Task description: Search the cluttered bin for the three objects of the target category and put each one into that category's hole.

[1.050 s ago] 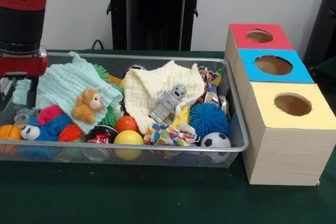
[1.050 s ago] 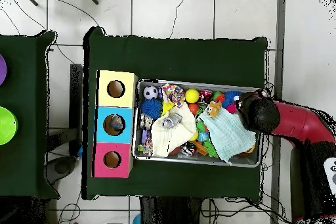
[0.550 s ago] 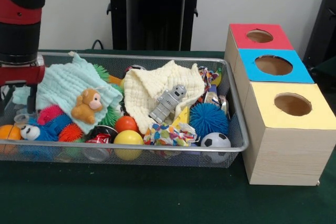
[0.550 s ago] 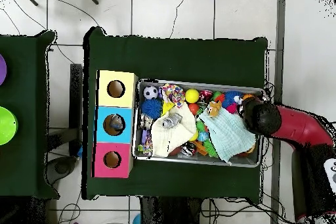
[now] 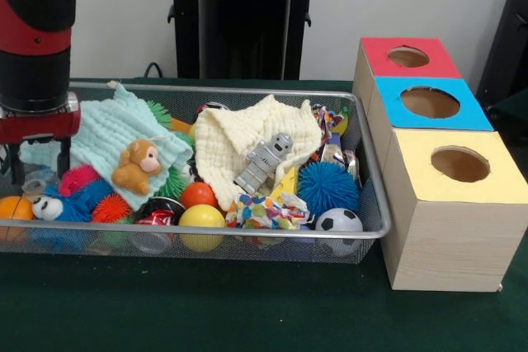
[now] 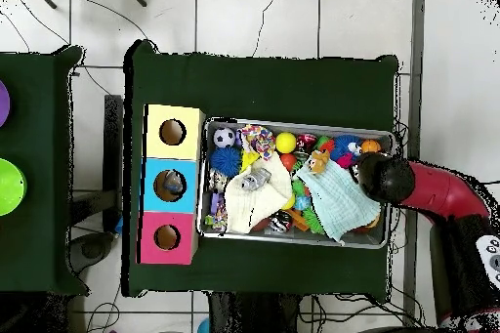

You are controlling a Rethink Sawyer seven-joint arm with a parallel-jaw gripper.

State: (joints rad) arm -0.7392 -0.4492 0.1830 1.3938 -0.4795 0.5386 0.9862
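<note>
No legible text, label, brand, number or sign appears in either view. The three boxes, red-topped [image 5: 410, 57], blue-topped [image 5: 429, 103] and yellow-topped [image 5: 459, 164], carry plain coloured tops with round holes and no lettering. The crushed can [image 5: 154, 218] near the front wall of the wire bin [image 5: 375, 204] shows red and white print, too small to read. The patterned cloth [image 5: 264, 210] bears coloured blotches only, not characters. The arm [image 5: 35, 35] shows no readable marking on its red and black housing.
</note>
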